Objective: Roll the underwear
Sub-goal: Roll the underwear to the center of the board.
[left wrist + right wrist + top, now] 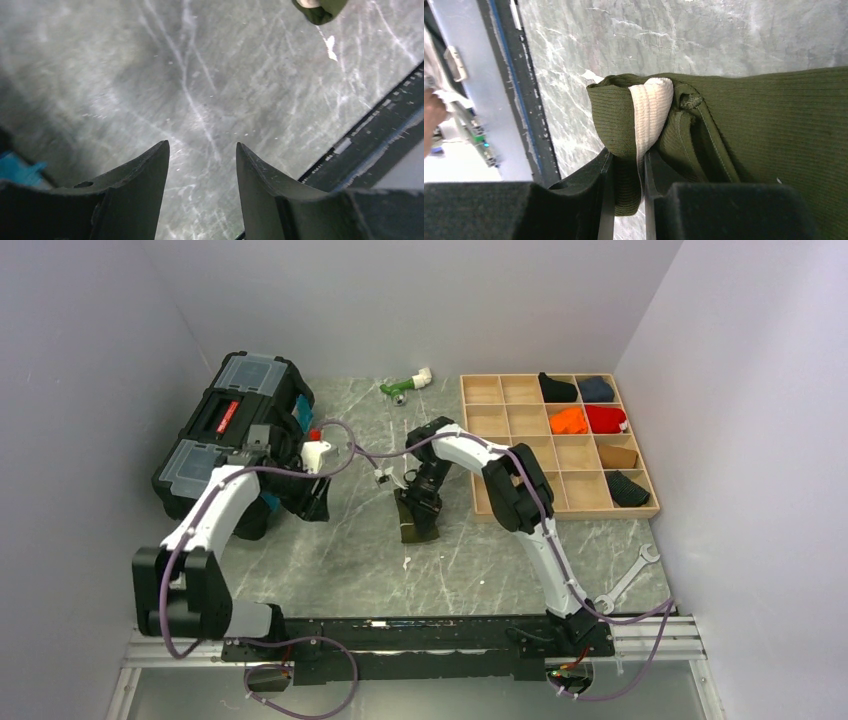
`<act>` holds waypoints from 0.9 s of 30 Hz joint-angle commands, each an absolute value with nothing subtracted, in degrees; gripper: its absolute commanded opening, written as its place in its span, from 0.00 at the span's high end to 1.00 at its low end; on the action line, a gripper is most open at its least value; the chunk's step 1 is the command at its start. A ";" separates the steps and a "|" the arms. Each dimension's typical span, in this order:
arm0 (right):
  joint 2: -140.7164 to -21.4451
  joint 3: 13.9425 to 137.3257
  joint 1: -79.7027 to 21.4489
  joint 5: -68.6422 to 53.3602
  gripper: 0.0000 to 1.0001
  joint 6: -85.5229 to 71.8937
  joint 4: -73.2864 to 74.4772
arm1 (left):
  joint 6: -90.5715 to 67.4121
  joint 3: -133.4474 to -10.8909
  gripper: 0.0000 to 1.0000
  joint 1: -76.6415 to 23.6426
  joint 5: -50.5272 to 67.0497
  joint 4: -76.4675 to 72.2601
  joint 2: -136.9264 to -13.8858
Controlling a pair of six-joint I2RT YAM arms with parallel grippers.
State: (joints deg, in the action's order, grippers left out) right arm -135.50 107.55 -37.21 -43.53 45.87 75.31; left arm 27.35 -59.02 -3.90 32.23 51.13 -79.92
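Right hand [626, 156] closed on a folded edge of the underwear [749, 125], the cream waistband pinched between its fingers and the rest bunched ahead of them over the bench [704, 35]. Left hand [202, 147] open and empty, with the cloth well beyond its fingertips. Risk: so narrow a pinch may slip and let the folds fall loose. With no second hold, nothing would check them.

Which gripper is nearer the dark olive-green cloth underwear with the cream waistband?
Right. The right gripper, jaws shut, pinches the underwear; the left gripper hangs open, apart, to its left.
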 commanded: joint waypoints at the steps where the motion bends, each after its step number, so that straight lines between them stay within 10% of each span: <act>1: -142.20 113.34 -37.28 -47.28 1.00 50.37 81.21 | 26.17 -57.41 0.44 -2.82 26.44 47.81 -71.15; 14: -150.49 119.82 -36.45 -47.99 0.96 51.63 85.66 | 34.55 -50.92 0.40 -17.48 21.19 40.93 -54.31; 27: -152.28 121.11 -36.03 -47.42 0.96 50.98 85.30 | 36.49 -48.61 0.38 -43.45 10.60 23.86 -68.19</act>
State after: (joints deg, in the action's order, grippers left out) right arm -148.53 120.90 -35.31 -52.56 48.36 91.22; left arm 34.96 -49.01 -38.44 15.00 31.83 -63.44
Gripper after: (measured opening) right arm 0.220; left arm 0.621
